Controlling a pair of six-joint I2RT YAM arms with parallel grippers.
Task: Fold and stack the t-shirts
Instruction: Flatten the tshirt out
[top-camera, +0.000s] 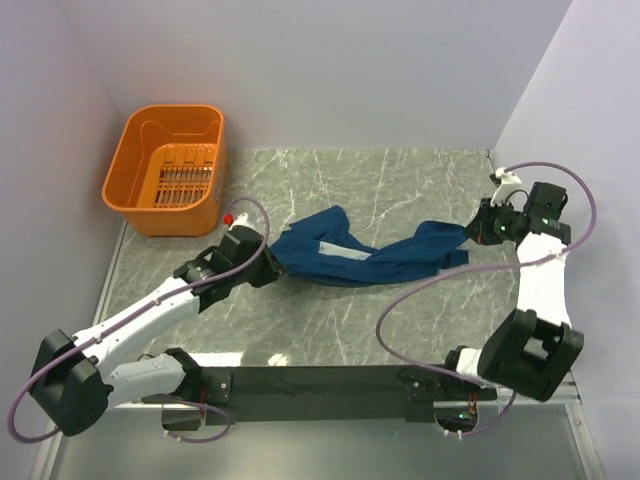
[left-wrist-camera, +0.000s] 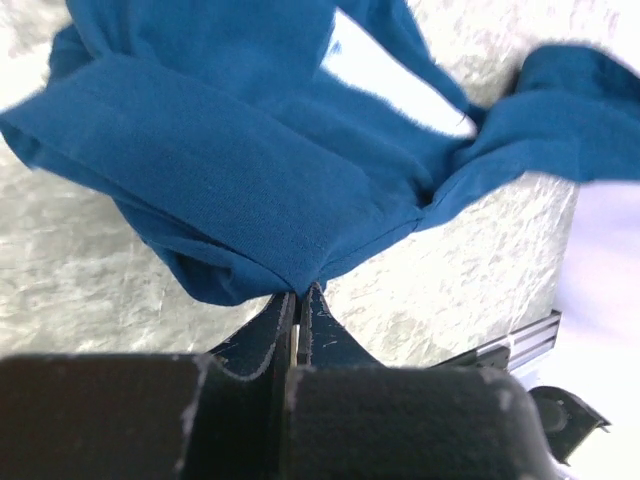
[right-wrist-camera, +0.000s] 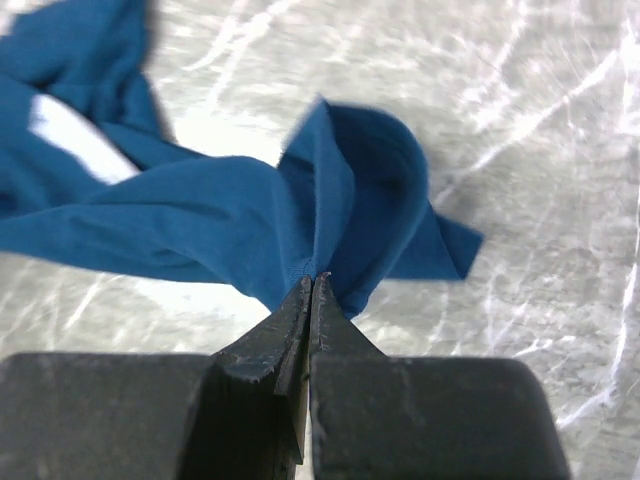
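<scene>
Spanning the table (top-camera: 400, 180) left to right, the t-shirt (top-camera: 365, 258) lies bunched and twisted, long axis on that same line. The left gripper (top-camera: 268, 262) is clamped tight on its left end and the right gripper (top-camera: 476, 230) clamped tight on its right end, cloth fanning away from each set of tips. The left arm (top-camera: 150, 310) reaches in low from near-left; the right arm (top-camera: 540, 280) is folded at the right edge.
</scene>
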